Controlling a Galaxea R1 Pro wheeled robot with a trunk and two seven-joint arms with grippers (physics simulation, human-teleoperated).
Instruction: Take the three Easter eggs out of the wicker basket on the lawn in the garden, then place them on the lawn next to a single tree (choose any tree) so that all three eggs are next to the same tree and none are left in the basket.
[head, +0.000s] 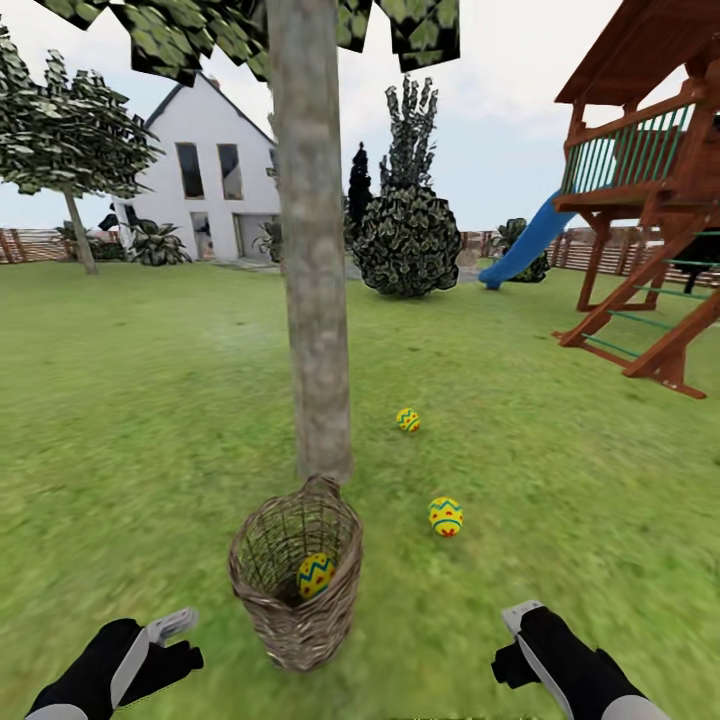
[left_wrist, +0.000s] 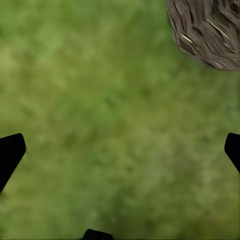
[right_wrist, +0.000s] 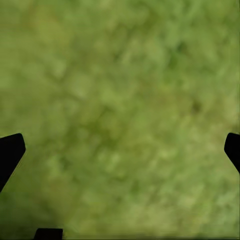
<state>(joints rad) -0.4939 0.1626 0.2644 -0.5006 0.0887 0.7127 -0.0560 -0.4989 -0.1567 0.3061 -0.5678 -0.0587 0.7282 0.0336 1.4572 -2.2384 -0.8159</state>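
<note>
On the lawn (head: 150, 400), the tree (head: 312, 300) has two eggs (head: 446, 516) lying beside it. My basket (head: 297, 575) at its foot holds the third. My left gripper (head: 165, 645) and right gripper (head: 520, 640) both gape wide, empty.

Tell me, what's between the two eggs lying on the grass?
Nothing but bare lawn. In the head view, the far egg and the near egg lie apart, right of the tree, with only grass between them.

Lawn (head: 150, 400) carries wicker basket (head: 300, 620), tree (head: 315, 300) just behind, two Easter eggs (head: 446, 516) right of trunk
</note>
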